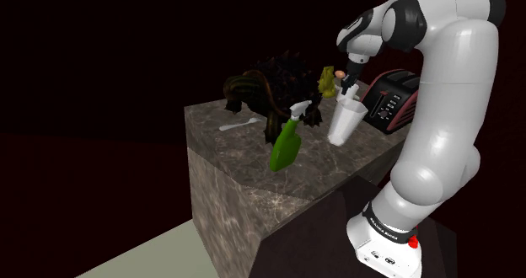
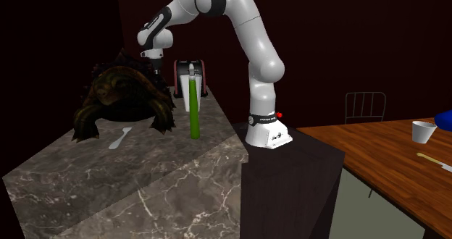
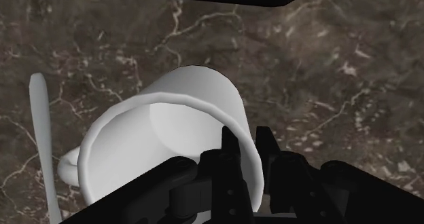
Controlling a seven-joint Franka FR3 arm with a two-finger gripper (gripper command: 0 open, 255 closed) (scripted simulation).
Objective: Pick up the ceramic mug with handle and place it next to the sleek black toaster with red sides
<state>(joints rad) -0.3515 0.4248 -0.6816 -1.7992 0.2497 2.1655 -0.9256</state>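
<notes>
On the counter (image 1: 244, 150), at the toaster's (image 1: 394, 95) nine o'clock, the plain white mug (image 1: 346, 123) has its rim pinched by the gripper (image 1: 348, 92), its handle (image 3: 67, 169) mostly hidden.

- Counter (image 1: 253, 163): dark, marble-like stone with pale veins.
- Mug (image 3: 170, 141): smooth, matt white.
- Toaster (image 1: 392, 99): black, faintly glossy.
- Table (image 2: 377, 158): brown wood, grained.
- Arm (image 1: 438, 108): smooth, glossy white.
</notes>
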